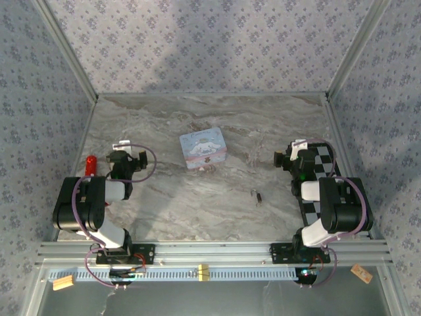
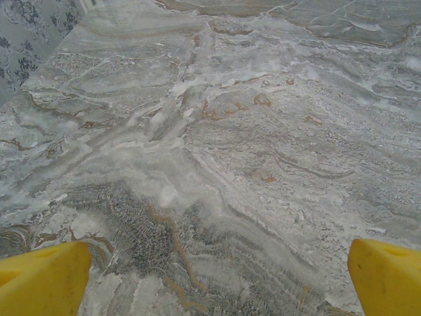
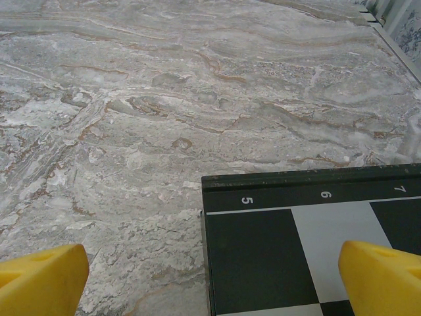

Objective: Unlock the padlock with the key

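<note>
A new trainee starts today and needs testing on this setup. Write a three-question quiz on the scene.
1. True or false: the padlock lies on the table between the two arms, nearer their bases than the tin box is.
2. Multiple choice: in the right wrist view, what lies partly beneath the right gripper? A) the tin box B) a checkerboard C) a cloth
3. Fill in: the left gripper and the right gripper both have their fingers ____, with nothing between them.

Key: 1 true; 2 B; 3 open.
</note>
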Robot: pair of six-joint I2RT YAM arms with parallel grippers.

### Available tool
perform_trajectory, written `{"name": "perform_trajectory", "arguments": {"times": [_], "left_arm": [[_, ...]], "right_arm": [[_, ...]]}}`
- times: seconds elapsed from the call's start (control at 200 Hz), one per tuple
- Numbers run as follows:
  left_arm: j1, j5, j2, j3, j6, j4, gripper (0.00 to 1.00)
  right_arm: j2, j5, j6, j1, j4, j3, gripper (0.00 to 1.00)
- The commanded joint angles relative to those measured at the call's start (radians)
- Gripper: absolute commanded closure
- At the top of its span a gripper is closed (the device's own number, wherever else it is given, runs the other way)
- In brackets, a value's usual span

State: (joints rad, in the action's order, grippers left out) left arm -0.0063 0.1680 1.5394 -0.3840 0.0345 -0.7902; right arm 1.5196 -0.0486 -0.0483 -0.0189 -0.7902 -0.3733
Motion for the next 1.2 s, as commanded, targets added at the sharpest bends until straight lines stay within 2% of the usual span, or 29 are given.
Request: {"name": "perform_trajectory", "arguments": {"times": [0.0, 1.194], "left_arm": [[0.002, -0.016, -0.005, -0.021, 0.008, -0.04, 0.0], [0.003, -0.015, -0.005, -0.021, 0.008, -0.04, 0.0]], "right_arm": [[0.002, -0.016, 0.012, 0.004, -0.018, -0.019, 0.01], [0.002, 0.01, 0.018, -0.008, -0.009, -0.022, 0.01]]}}
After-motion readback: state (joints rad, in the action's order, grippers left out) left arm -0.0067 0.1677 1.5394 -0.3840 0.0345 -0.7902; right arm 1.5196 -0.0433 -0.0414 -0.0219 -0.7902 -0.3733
